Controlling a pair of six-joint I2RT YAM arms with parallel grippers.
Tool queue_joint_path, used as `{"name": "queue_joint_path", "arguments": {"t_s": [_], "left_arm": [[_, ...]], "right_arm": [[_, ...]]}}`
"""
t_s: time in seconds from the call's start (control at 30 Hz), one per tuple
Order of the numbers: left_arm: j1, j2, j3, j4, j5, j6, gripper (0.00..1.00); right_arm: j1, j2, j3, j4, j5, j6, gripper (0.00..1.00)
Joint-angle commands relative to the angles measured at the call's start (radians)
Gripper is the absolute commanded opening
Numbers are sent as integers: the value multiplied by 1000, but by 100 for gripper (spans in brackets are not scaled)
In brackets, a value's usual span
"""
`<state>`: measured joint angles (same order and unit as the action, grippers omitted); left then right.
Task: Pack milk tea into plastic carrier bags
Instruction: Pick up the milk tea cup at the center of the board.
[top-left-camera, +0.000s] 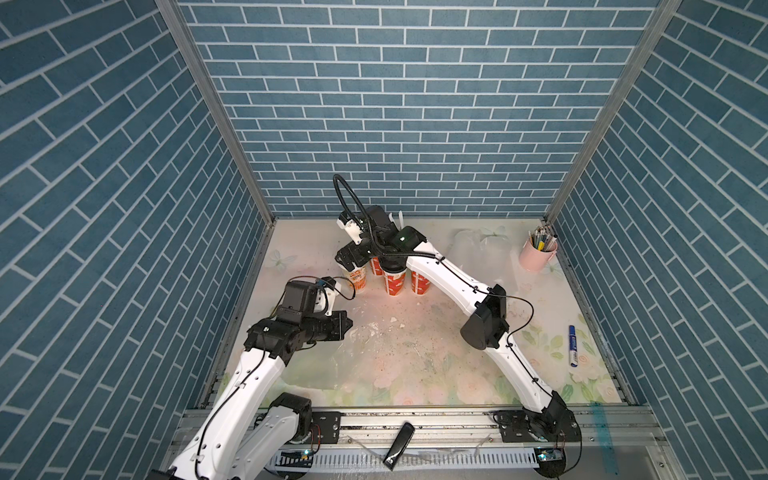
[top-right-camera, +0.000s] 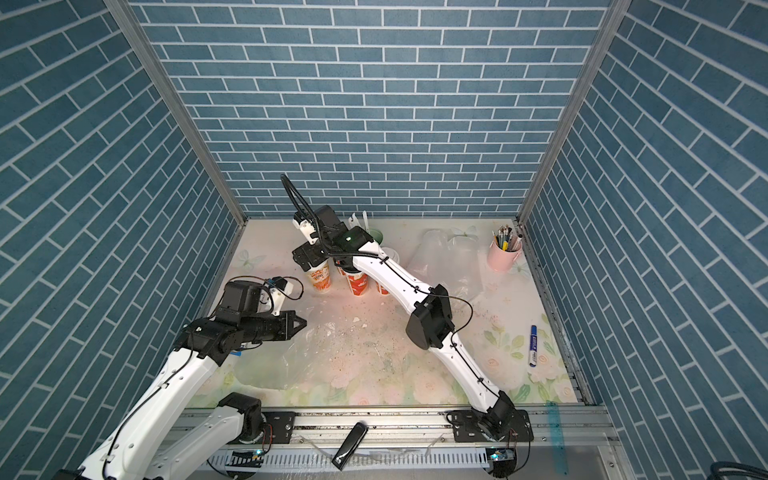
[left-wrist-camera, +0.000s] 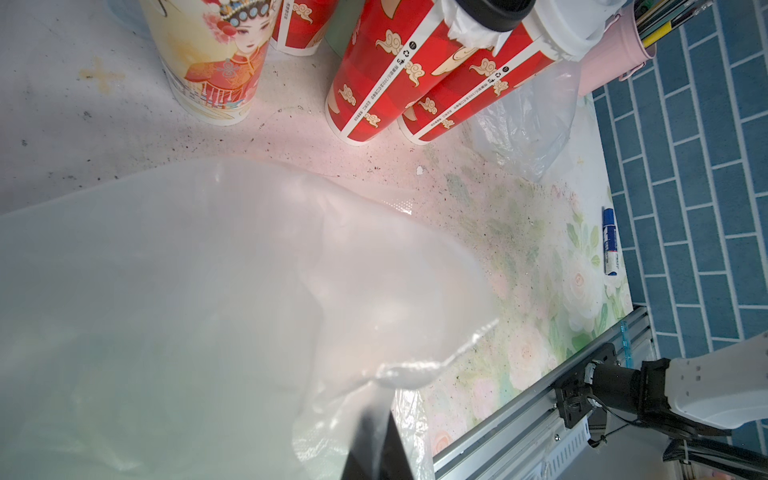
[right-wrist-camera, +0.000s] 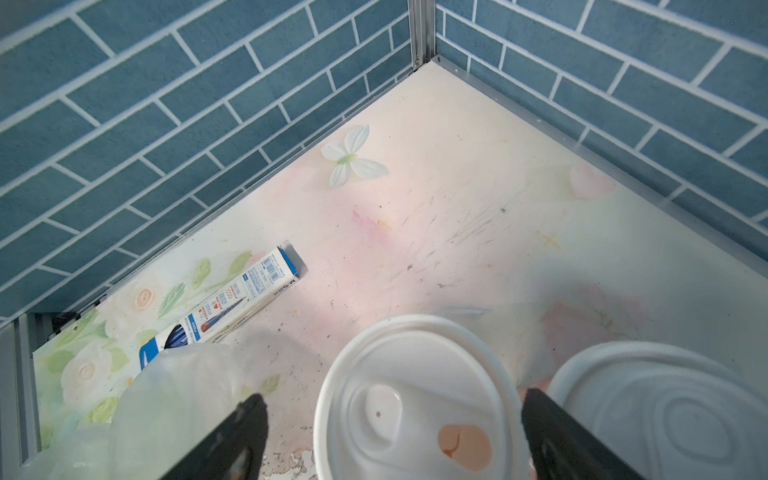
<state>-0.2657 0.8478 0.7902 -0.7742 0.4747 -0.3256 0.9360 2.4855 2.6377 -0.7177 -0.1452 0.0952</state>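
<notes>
Speckled floral tabletop (top-left-camera: 436, 365), enclosed by blue brick walls (top-left-camera: 415, 124); right gripper (right-wrist-camera: 392, 397) spread astride white-lidded cup (right-wrist-camera: 419, 419); left gripper (top-right-camera: 300, 322) clamped on carrier bag (left-wrist-camera: 208, 291).

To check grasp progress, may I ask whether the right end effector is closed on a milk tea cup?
No: the right end effector stands open, fingers spread wider than the cup between them.

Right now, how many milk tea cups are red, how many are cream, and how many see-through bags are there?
Red milk tea cups: 3
Cream milk tea cup: 1
Plastic carrier bags: 2
Total: 6
</notes>
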Motion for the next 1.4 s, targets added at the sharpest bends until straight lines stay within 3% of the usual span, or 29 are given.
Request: {"name": "queue_joint_path", "arguments": {"t_s": [0.0,0.47,0.83,1.37], "left_arm": [[8,-10,-13,-10,-1,2,0],[10,-9,-14,-7,-7,3,0],[12,-6,-16,-7,-8,2,0],[17,-12,-16,-4,-3,4,0]], "right_arm": [[4,24,29,1,25,-45,96],[16,45,32,-5,52,-73,92],[24,50,31,-15,95,-98,79],[29,53,30,-38,103,-119,73]]}}
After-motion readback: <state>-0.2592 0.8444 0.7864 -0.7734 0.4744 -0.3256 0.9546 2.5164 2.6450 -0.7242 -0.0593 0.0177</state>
